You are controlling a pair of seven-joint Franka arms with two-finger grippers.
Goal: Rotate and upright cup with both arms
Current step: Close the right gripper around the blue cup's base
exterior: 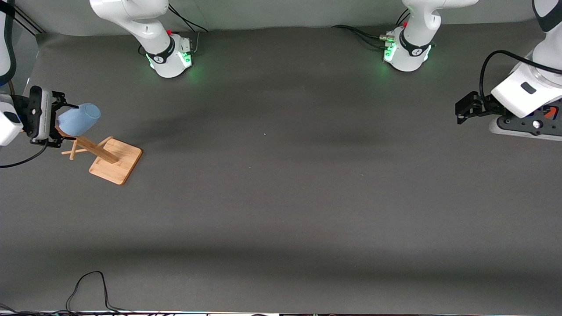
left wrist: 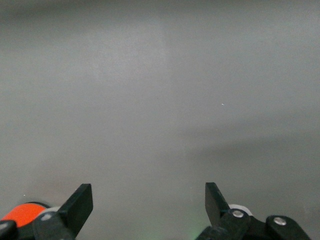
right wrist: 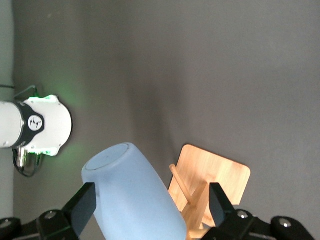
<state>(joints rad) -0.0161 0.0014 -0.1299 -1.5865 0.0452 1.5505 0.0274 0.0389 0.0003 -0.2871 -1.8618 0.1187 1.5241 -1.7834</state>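
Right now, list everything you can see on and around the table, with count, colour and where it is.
Small light-blue plastic tumbler: one, light blue, hung closed end up on a peg of the wooden rack, between the right gripper's fingers.
Wooden peg rack with square base: one, light wood, on the table at the right arm's end.
Grey table cover: one, dark grey, across the whole table.
Black cable: one, black, looped at the table edge nearest the front camera.
Arm bases: two, white with green lights, along the edge farthest from the front camera.
Right gripper: one, black, open, around the tumbler without clamping it.
Left gripper: one, black, open, empty, waiting over the left arm's end of the table.
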